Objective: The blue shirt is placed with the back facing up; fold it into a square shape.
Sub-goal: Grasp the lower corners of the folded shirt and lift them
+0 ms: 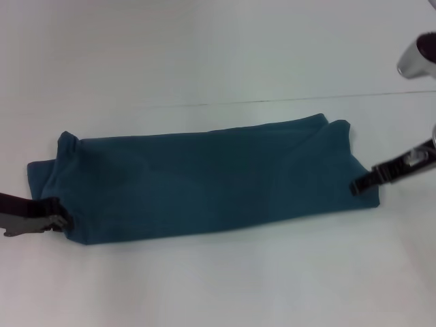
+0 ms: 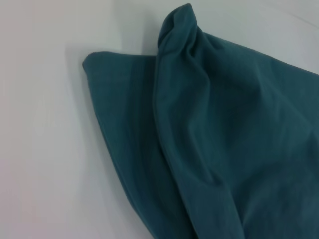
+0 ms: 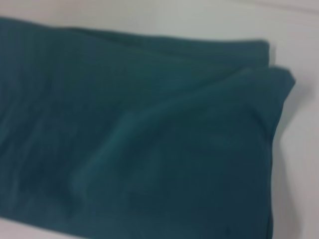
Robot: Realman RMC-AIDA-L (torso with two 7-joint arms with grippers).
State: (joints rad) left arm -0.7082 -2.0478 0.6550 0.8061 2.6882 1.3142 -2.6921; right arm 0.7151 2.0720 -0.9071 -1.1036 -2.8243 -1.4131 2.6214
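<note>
Lying as long soft band: blue shirt (image 1: 204, 180).

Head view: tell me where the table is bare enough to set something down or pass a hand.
Two free patches on the white table: the broad stretch beyond the blue shirt's far edge, and the strip along its near edge toward the robot. It is crowded at the shirt's ends: the left claw sits at its near left corner, the right claw at its right edge.

bare white table (image 1: 218, 286) all round the blue shirt (image 1: 204, 180), left end effector (image 1: 60, 221) and right end effector (image 1: 360, 184) at its ends
</note>
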